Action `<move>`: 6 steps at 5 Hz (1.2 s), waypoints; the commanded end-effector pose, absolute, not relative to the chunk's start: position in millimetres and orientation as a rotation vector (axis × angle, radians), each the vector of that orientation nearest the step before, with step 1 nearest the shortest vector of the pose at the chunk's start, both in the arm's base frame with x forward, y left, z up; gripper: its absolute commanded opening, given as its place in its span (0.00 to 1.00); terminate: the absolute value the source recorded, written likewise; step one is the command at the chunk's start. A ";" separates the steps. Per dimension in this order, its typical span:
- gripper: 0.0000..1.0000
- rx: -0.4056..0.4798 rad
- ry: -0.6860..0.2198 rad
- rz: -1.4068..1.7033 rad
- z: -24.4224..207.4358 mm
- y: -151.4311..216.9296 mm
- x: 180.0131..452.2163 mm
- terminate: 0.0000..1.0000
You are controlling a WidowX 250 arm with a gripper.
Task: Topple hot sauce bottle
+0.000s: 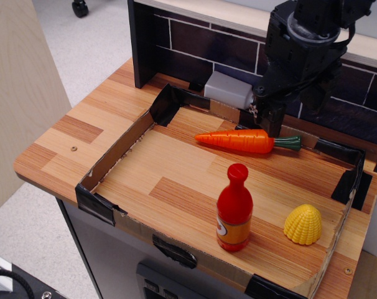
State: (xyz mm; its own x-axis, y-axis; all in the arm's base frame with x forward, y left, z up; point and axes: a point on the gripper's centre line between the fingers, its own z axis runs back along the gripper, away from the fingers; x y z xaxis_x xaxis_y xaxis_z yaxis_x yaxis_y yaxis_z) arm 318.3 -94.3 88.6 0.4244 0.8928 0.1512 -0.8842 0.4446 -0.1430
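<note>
The tool (272, 118) hangs above the carrot (241, 141); its jaws are dark and hard to see, so I cannot tell their opening. The hot sauce bottle (234, 208) stands upright, well in front of the tool.

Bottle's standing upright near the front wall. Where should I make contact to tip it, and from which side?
Judging by its pose, catch the hot sauce bottle at the narrow neck under the cap, coming from the gripper side behind it; high contact on an upright bottle should tip it easiest. The carrot lies between.

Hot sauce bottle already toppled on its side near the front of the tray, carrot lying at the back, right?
Not toppled: the observation.image view shows the hot sauce bottle standing upright, cap up. It is near the front of the tray, and the carrot lies at the back.
</note>
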 end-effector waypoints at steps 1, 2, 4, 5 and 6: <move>1.00 -0.044 -0.217 1.112 88.6 -94.3 318.3 0.00; 1.00 -0.032 -0.239 0.897 100.9 -73.2 319.2 0.00; 1.00 -0.007 -0.259 0.638 122.7 -41.9 305.6 0.00; 1.00 -0.011 -0.234 0.541 124.5 -43.1 288.8 0.00; 1.00 -0.033 -0.156 0.490 121.5 -56.0 271.6 0.00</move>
